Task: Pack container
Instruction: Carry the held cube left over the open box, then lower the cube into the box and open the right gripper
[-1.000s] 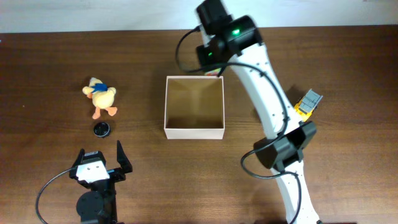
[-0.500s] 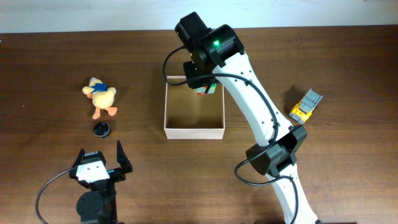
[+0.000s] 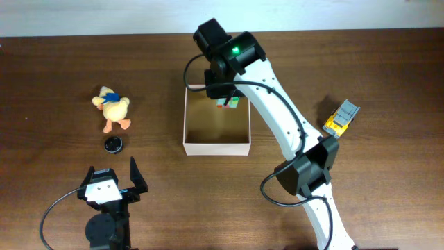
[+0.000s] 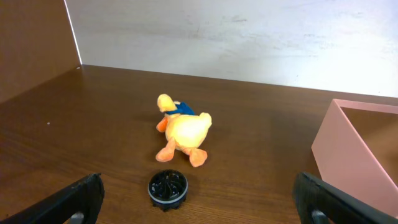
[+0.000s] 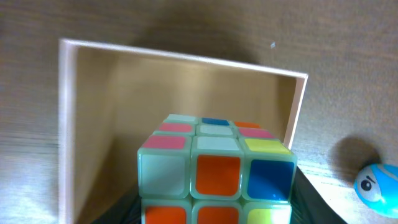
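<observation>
The container point(image 3: 216, 147) is a square shallow cardboard box, white outside and tan inside, in the middle of the table. My right gripper point(image 3: 225, 96) is shut on a colourful puzzle cube point(image 3: 228, 103) and holds it over the box's far right part. In the right wrist view the cube point(image 5: 214, 165) fills the lower middle, with the box's rim point(image 5: 180, 56) beyond it. My left gripper point(image 3: 111, 186) is open and empty near the front left. The box's side wall shows in the left wrist view point(image 4: 348, 158).
A yellow plush duck point(image 3: 113, 107) lies left of the box, with a small black disc point(image 3: 113, 144) in front of it; both show in the left wrist view, duck point(image 4: 183, 130) and disc point(image 4: 168, 186). A yellow toy truck point(image 3: 341, 117) lies at the right. A blue round toy point(image 5: 376, 185) lies outside the box.
My right arm has swung left and toward the front with the cube, from the box's far right corner to over its inside. The left arm has not moved.
</observation>
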Robot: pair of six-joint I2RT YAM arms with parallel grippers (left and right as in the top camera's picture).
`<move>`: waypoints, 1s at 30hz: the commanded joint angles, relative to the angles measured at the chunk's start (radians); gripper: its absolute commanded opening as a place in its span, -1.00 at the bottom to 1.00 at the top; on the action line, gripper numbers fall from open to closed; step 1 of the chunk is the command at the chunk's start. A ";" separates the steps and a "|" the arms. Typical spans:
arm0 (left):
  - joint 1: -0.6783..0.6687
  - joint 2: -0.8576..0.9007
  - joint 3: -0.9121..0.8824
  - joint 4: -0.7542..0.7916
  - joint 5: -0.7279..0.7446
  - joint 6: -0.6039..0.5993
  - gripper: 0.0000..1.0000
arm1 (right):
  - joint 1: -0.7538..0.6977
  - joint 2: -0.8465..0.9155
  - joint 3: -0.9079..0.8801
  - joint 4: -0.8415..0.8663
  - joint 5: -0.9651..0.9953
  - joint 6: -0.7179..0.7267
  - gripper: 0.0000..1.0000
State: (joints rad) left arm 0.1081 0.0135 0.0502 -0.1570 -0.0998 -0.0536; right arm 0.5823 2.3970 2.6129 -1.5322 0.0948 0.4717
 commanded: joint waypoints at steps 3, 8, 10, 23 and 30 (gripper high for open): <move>0.005 -0.008 -0.006 0.003 0.018 -0.013 0.98 | -0.029 0.002 -0.092 0.016 0.034 0.016 -0.42; 0.005 -0.008 -0.006 0.003 0.018 -0.013 0.98 | -0.054 0.002 -0.143 0.031 0.034 0.016 -0.42; 0.005 -0.008 -0.006 0.003 0.018 -0.013 0.99 | -0.063 0.002 -0.164 0.050 0.034 0.016 -0.42; 0.005 -0.008 -0.006 0.003 0.018 -0.013 0.98 | -0.073 0.002 -0.188 0.159 0.033 -0.022 -0.42; 0.005 -0.008 -0.006 0.003 0.018 -0.013 0.99 | -0.073 0.002 -0.189 0.161 0.033 -0.022 -0.42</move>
State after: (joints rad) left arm 0.1081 0.0135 0.0502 -0.1574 -0.0998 -0.0536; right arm 0.5117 2.3974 2.4294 -1.3750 0.1078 0.4591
